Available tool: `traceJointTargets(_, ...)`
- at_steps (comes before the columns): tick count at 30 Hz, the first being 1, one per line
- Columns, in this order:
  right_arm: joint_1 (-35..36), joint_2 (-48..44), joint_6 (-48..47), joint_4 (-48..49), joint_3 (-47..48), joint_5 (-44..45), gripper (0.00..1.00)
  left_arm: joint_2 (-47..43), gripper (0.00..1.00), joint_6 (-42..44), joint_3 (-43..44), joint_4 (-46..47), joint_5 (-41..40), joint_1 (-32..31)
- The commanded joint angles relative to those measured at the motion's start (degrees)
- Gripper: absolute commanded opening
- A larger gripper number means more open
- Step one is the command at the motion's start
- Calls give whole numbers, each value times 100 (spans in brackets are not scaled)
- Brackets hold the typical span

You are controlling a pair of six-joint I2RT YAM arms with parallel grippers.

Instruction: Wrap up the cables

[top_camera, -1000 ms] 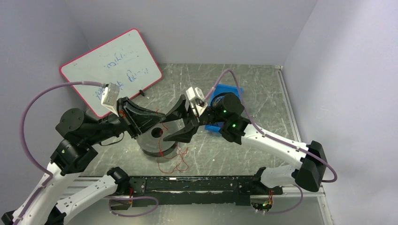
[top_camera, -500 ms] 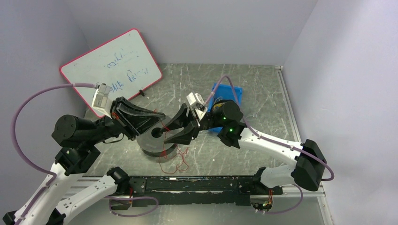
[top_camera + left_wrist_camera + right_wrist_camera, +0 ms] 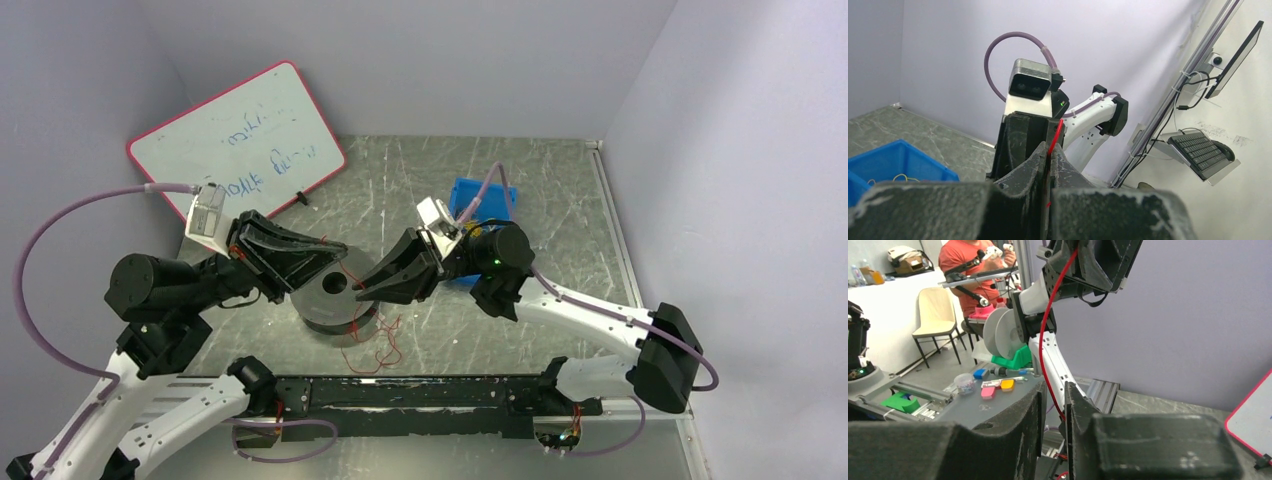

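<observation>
— Which way does the red wire [image 3: 1055, 137] run?
— In the left wrist view, a taut, hair-thin stretch slants from bottom centre up and slightly right. In the top view, the rest lies kinked in loose loops on the mottled grey table [image 3: 560, 200], lower centre, just below the round dark spool [image 3: 325, 300].
— And the grippers?
— The left gripper [image 3: 1048, 152] has its matte black fingers pressed together on the wire. The right gripper [image 3: 1054, 395] shows a slim gap with the wire inside; whether it pinches cannot be told
</observation>
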Motion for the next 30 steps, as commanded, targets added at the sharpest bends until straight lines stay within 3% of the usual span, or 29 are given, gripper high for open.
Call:
traceJointTargets(1, 31, -232, 161, 467, -106, 79, 22, -96, 7, 21, -94, 223, -67, 8)
traceJointTargets(3, 31, -301, 176, 496, -144, 137, 17, -111, 7, 40, -144, 180, -84, 15)
traceJointTargets(5, 37, -401, 142, 441, -200, 276, 0, -141, 7, 38, -220, 164, -101, 9)
traceJointTargets(23, 37, -1747, -872, -1231, -679, 2152, 0, -950, 7, 152, -883, -301, -750, 14)
traceJointTargets(30, 37, -1766, -943, -1402, -619, 2135, 0, -963, 11, 154, -900, -321, -815, 15)
